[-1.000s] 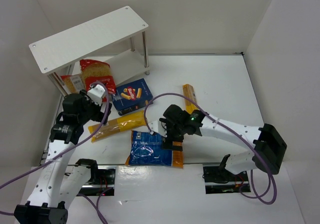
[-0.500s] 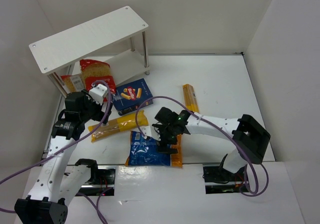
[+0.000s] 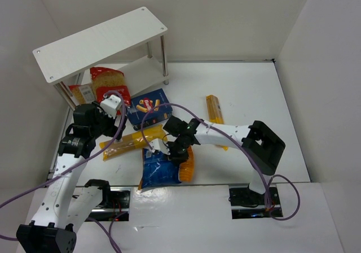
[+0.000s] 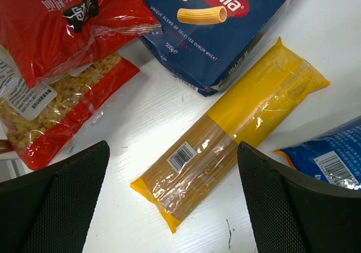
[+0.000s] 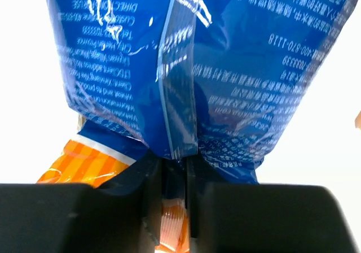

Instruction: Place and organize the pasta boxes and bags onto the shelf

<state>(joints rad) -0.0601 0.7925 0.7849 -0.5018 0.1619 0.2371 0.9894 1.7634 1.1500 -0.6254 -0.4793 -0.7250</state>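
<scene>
My right gripper [image 3: 174, 152] [image 5: 176, 168] is shut on the blue bag with the orange end [image 3: 161, 171] [image 5: 169, 66], pinching its back seam; the bag lies bunched under the jaws near the table's front. My left gripper [image 3: 110, 107] [image 4: 172, 208] stands open above a long yellow pasta bag [image 3: 132, 142] [image 4: 237, 129], apart from it. The dark-blue pasta box [image 3: 148, 108] [image 4: 225, 33] lies flat beside the red-and-clear bag [image 3: 110, 83] [image 4: 62, 44]. A second narrow yellow bag [image 3: 215, 113] lies to the right. The white shelf [image 3: 101, 41] stands at the back left.
White walls close in the table on the left, back and right. Purple cables loop over both arms. Another red pack [image 3: 76, 93] lies by the shelf's lower board near its left legs.
My right gripper moved left across the blue bag and shut on it, crumpling it. The left arm barely moved.
</scene>
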